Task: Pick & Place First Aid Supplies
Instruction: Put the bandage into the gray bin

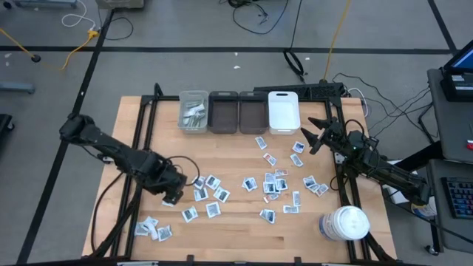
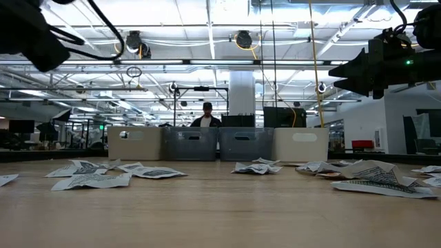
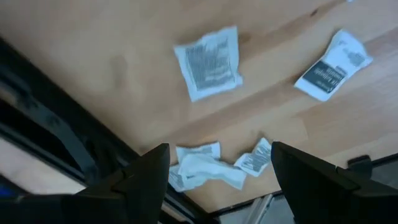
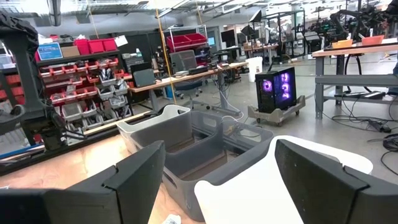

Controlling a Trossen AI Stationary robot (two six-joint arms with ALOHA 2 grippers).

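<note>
The left tool is hovering spread and empty over the sachets lying across the wooden desk. The right tool is waiting spread near the white bin. Only the clear bin is holding supplies; most are remaining. A workshop is lying beyond.

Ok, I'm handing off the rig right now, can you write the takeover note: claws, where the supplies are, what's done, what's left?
Left claw: open, empty, low over the table's left side beside loose sachets.
Right claw: open, empty, raised near the white bin.
Supplies: most sachets lie scattered across the table's middle and right, with a small pile at the front left.
Done: the clear bin at the left end of the row holds some supplies.
Left: the two dark bins look empty; nearly everything on the table remains to be placed.
</note>
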